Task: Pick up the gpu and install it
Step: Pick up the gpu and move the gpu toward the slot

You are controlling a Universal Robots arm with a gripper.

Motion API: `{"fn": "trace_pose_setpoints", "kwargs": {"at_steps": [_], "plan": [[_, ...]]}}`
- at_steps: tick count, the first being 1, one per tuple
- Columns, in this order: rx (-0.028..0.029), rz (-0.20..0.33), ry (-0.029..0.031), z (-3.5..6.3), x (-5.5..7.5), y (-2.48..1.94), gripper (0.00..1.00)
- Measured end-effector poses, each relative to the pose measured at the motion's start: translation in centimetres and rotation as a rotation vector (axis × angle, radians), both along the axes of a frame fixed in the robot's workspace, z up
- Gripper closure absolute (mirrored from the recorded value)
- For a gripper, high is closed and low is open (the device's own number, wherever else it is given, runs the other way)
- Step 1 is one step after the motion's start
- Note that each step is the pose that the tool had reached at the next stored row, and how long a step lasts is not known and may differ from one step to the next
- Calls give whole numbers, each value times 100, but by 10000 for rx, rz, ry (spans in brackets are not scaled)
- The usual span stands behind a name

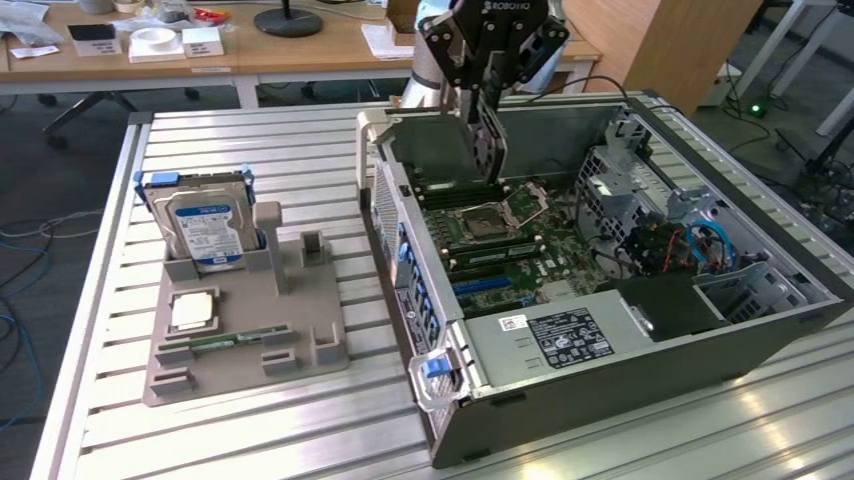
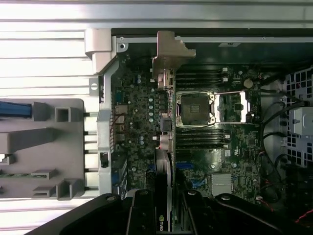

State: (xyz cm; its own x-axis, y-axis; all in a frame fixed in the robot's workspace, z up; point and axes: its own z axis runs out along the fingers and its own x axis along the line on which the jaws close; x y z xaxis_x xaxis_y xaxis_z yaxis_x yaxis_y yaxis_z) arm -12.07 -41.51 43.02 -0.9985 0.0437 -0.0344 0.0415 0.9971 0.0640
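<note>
Currently, install step: gripper (image 1: 487, 95), fingers (image 2: 141, 215) pinching the gpu (image 1: 485, 150) upright over the motherboard (image 1: 514, 240), at the exterior view's twelve o'clock; seating likely needs its edge aligned with the blue slot (image 1: 483, 285).

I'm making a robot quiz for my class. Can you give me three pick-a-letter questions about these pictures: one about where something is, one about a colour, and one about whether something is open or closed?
1. Where is the gpu?
A. lying on the floor
B. held by the tool at the computer case
C. in a person's hand

2. What colour is the label on the hard drive?
A. red
B. blue and white
C. pink

3. How is the computer case?
A. open, with the motherboard showing
B. closed up
C. upside down

Answers:
1 B: the tool grips the card upright over the motherboard.
2 B: the label is blue with white.
3 A: the side is off and the green board is in plain sight.
</note>
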Motion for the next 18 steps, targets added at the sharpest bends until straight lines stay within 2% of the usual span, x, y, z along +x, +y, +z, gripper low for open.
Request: {"fn": "trace_pose_setpoints", "kwargs": {"at_steps": [18], "plan": [[0,0,0,0,303,54,74]]}}
